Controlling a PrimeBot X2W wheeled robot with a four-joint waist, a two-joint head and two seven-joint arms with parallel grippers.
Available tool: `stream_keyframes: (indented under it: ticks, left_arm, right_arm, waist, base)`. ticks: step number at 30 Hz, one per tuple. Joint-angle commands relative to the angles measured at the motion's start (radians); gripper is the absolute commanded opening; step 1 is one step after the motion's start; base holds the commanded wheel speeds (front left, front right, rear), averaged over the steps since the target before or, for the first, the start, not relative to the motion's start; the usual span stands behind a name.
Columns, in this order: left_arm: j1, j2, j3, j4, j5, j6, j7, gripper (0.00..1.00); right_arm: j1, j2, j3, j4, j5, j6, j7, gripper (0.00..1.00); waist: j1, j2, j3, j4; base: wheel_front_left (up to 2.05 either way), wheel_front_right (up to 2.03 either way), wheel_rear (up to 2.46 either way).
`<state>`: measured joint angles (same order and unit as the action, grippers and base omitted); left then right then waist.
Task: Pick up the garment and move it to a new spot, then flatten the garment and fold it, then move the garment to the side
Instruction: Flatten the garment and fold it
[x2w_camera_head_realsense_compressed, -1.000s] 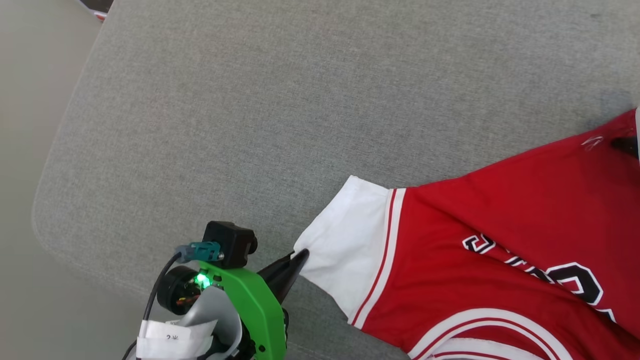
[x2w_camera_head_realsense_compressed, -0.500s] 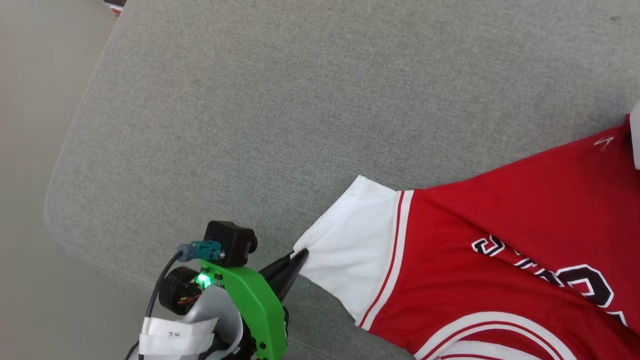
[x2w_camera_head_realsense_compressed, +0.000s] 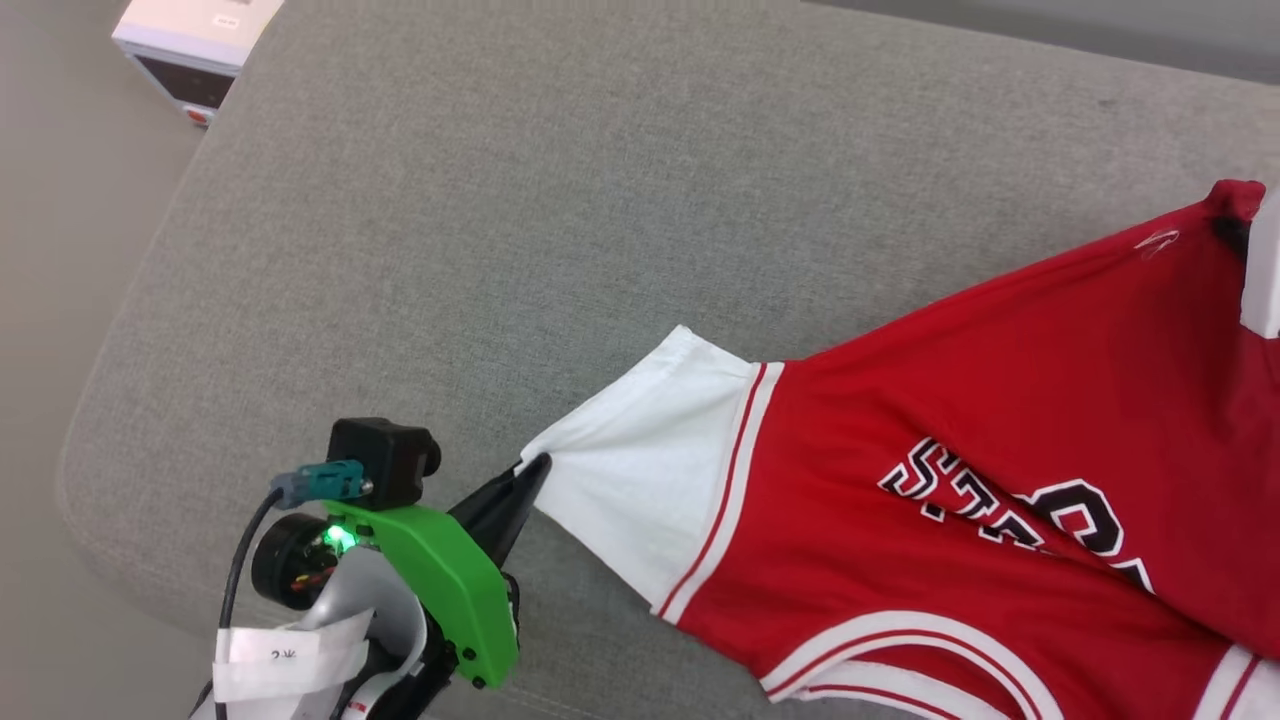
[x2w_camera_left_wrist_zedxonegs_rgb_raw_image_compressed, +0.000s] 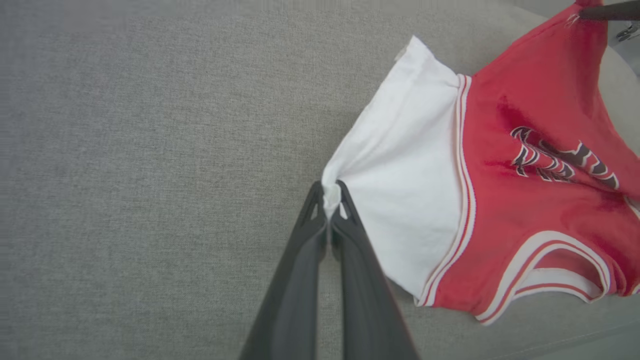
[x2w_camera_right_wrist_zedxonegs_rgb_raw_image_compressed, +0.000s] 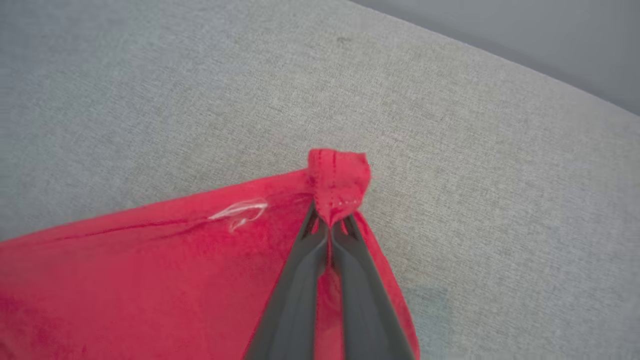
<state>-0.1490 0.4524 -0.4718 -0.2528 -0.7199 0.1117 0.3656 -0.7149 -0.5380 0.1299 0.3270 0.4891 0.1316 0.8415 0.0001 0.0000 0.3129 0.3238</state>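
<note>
Left end effector (x2w_camera_left_wrist_zedxonegs_rgb_raw_image_compressed: 330, 191) on garment (x2w_camera_left_wrist_zedxonegs_rgb_raw_image_compressed: 500, 215) edge

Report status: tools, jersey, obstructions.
Left tool shut on jersey sleeve corner. Right tool shut on its red corner. Jersey spread between them on grey cushion. White box beyond cushion, apart.

Likely a home lounge: grey upholstered sofa cushion (x2w_camera_head_realsense_compressed: 500, 250) above plain beige floor (x2w_camera_head_realsense_compressed: 50, 300).

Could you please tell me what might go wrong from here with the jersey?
The left gripper pinches the garment only at the edge of its white sleeve; under tension the thin fabric could slip out. The right gripper holds just a small bunched red corner, which might likewise pull free.
</note>
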Motion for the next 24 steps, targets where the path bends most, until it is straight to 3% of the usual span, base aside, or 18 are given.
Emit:
stream_keyframes:
  ticks: [1,14,24]
  left_arm:
    - [-0.006,0.011,0.015,-0.004,0.010,0.012,-0.015,0.00]
    - [-0.056,0.030,0.146,-0.051,0.065,0.072,-0.160,0.00]
    - [-0.095,0.048,0.245,-0.112,0.088,0.095,-0.265,0.00]
  right_arm:
    - [0.016,-0.002,-0.003,-0.011,0.012,-0.001,-0.035,0.00]
    - [0.113,-0.004,-0.052,-0.155,0.066,-0.001,-0.266,0.00]
    - [0.256,0.016,-0.140,-0.354,0.079,-0.001,-0.299,0.00]
  waist:
    - [-0.0001,0.0000,-0.066,-0.060]
    - [-0.0001,0.0000,-0.207,-0.215]
    - [-0.0001,0.0000,-0.272,-0.305]
  base:
    - [0.00,0.00,0.00]
    - [0.00,0.00,0.00]
    - [0.00,0.00,0.00]
